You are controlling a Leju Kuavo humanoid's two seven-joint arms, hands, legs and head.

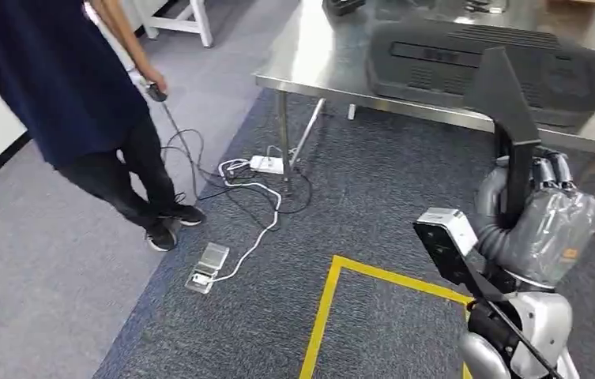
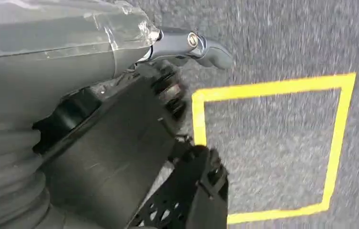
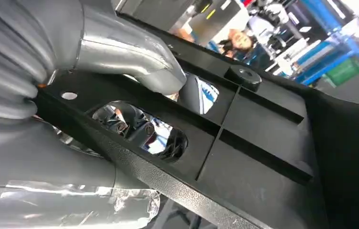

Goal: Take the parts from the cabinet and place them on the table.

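Parts first: on my left a person [image 1: 57, 87] stands by white cables [image 1: 250, 197] on the carpet, and one large black part [image 1: 483, 71] lies on the steel table [image 1: 318, 55]. My right hand [image 1: 547, 213] grips a narrow black part [image 1: 507, 118] upright below the table edge. My left hand [image 2: 120, 95] seems to clasp a dark part [image 2: 120, 157], though the blur leaves me unsure.

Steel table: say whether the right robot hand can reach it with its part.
Probably yes: the right robot hand holds the black part near the steel table, nothing between. The large cover crowds the near surface; bare steel lies leftward.
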